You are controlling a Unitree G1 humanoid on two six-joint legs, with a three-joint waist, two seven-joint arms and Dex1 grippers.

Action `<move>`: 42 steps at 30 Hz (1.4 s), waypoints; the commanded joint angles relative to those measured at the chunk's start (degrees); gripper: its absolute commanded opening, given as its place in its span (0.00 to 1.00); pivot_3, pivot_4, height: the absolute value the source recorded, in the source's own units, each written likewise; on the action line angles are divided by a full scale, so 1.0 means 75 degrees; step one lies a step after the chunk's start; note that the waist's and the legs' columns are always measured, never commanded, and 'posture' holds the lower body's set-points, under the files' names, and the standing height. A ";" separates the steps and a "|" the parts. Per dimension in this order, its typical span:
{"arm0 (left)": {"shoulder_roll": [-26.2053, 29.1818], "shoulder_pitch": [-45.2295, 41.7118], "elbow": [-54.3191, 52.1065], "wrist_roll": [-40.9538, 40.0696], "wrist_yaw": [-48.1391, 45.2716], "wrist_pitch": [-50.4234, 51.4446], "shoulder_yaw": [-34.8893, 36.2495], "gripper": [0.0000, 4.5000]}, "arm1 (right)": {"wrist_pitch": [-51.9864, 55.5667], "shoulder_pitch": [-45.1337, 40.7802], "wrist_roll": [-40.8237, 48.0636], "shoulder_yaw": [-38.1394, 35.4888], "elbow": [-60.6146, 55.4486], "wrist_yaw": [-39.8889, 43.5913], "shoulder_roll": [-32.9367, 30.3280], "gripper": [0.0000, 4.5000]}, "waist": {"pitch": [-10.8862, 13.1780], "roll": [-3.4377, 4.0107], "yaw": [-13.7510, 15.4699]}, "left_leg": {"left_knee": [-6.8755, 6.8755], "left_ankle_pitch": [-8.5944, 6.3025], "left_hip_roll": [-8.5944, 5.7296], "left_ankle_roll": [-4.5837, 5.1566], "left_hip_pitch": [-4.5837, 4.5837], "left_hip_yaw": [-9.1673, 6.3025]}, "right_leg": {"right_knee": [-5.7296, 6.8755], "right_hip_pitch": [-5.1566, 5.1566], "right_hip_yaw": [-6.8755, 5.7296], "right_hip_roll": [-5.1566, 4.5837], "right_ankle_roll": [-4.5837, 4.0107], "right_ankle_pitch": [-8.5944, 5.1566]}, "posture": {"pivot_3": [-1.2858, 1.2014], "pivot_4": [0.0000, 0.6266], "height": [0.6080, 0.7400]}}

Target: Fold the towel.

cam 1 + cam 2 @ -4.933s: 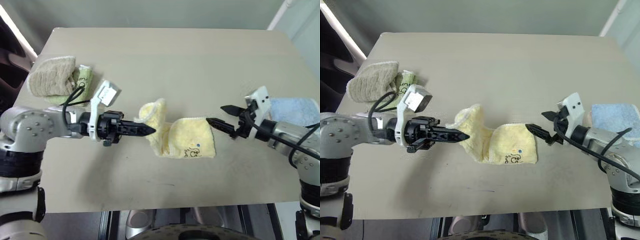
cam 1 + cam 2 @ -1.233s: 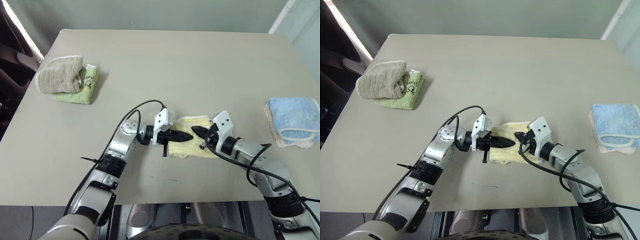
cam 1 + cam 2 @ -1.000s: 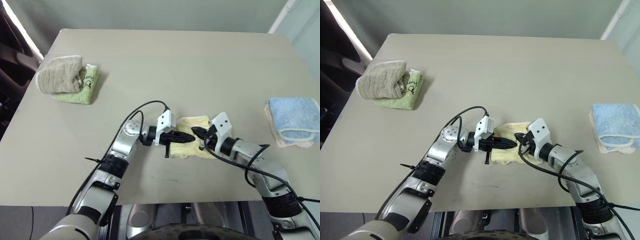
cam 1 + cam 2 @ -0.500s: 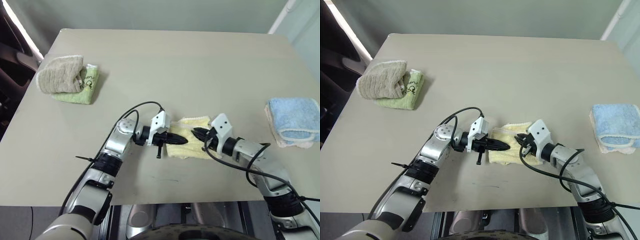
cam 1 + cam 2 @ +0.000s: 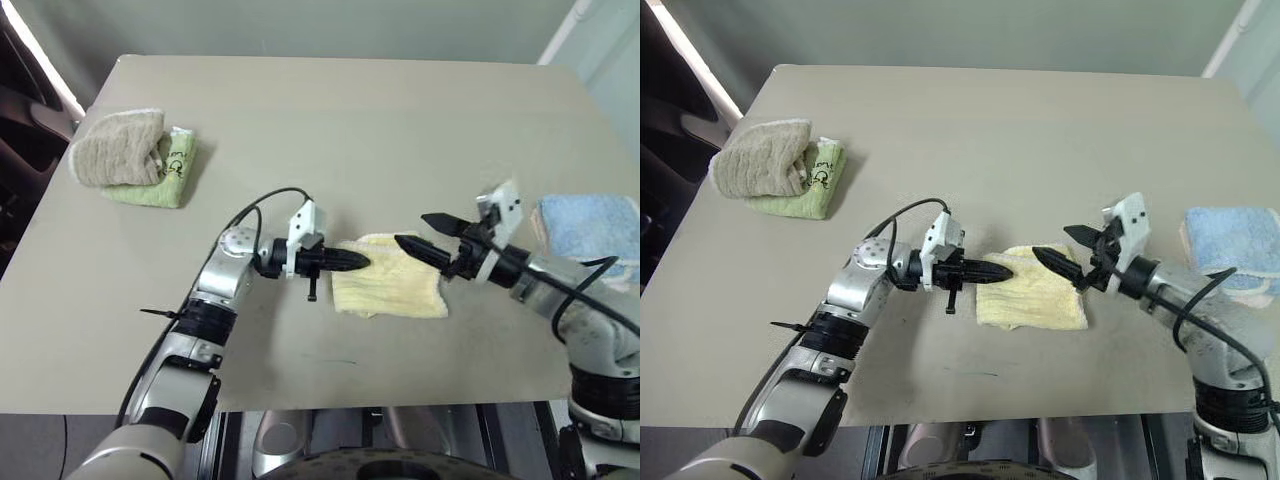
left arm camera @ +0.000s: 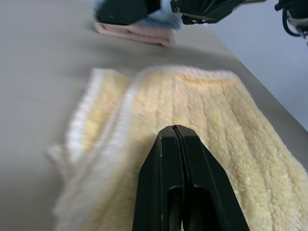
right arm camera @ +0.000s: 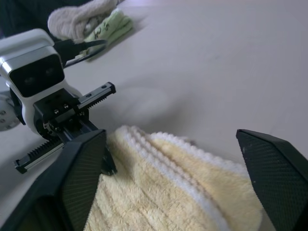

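Standing on one beige counter [image 5: 330, 120] are three lots of cloth: the towel [image 5: 390, 290], pale yellow and folded flat near the middle front, a beige-brown towel on a green one [image 5: 130, 160] at far left, and a blue towel [image 5: 590, 225] at right. Two pincers flank the yellow one: the left pincer [image 5: 360, 262] is closed, tip at its edge; the right pincer [image 5: 412, 232], clamped a second ago, has lifted off with jaws spread wide.

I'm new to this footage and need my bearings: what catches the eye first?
A folded pale yellow towel lies on the table, between the shut left gripper and the open right gripper. Folded cloths sit at either side: beige-brown on green and light blue.
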 commanded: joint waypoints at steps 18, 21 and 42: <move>0.0579 0.0457 -0.1894 -0.0870 0.0290 0.0462 0.0742 0.00 | 0.1862 -0.0502 0.0465 0.0897 0.2836 0.1864 -0.1853 0.99 | -0.0001 0.0006 0.0004 | -0.0013 -0.0003 0.0015 0.0003 -0.0018 0.0015 | 0.0011 -0.0032 -0.0007 0.0001 0.0031 -0.0005 | 0.52 0.24 0.95; 0.0606 0.0471 -0.1930 -0.0900 0.0325 0.0481 0.0725 0.00 | 0.1785 -0.0521 0.0346 0.0966 0.2887 0.2022 -0.1874 0.99 | -0.0002 0.0006 -0.0011 | -0.0008 -0.0004 0.0017 0.0006 -0.0014 0.0014 | 0.0012 -0.0027 -0.0009 0.0001 0.0021 0.0002 | 0.52 0.24 0.95; 0.0503 0.0701 -0.1744 -0.0872 0.0200 0.0038 0.0589 0.00 | 0.2602 -0.1268 0.0303 0.1795 0.2613 0.2020 0.0311 0.99 | -0.0010 -0.0006 -0.0222 | -0.0021 0.0002 0.0071 -0.0025 0.0063 0.0024 | 0.0019 0.0004 -0.0022 0.0048 -0.0115 0.0040 | 0.52 0.24 0.95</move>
